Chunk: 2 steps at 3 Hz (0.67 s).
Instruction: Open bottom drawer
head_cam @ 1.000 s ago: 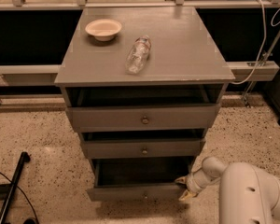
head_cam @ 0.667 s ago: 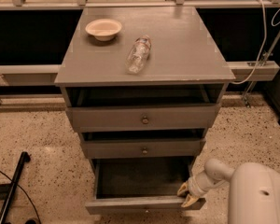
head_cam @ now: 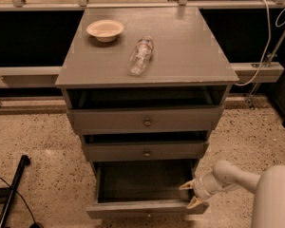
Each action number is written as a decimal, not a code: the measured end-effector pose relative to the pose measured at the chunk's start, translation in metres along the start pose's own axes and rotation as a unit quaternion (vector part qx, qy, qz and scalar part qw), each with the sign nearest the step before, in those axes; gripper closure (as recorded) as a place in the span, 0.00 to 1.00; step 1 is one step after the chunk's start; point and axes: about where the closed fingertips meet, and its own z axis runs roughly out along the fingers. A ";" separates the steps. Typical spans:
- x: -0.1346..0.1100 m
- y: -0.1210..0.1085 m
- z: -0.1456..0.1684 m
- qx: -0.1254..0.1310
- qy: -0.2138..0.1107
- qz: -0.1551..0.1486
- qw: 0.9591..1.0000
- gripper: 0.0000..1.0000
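Note:
The bottom drawer [head_cam: 147,207] of the grey cabinet is pulled far out, its dark empty inside showing; its front lies near the lower edge of the view. My gripper [head_cam: 191,194] is at the drawer's right front corner, with one yellowish fingertip [head_cam: 185,186] over the drawer's inside edge and the other [head_cam: 193,204] by the front panel. The white arm [head_cam: 237,177] reaches in from the lower right.
The middle drawer [head_cam: 146,151] and the top drawer [head_cam: 146,120] stand slightly open above. A bowl [head_cam: 105,30] and a lying plastic bottle [head_cam: 140,55] rest on the cabinet top [head_cam: 190,51]. A black pole [head_cam: 12,190] lies on the floor at left. A rail with cables runs behind.
The bottom drawer has slid further out toward the camera, and my gripper has moved up and forward with its right front corner.

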 end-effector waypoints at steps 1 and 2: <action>-0.004 -0.024 0.002 0.016 0.004 -0.008 1.000 0.50; 0.006 -0.055 0.022 0.028 0.007 0.007 1.000 0.68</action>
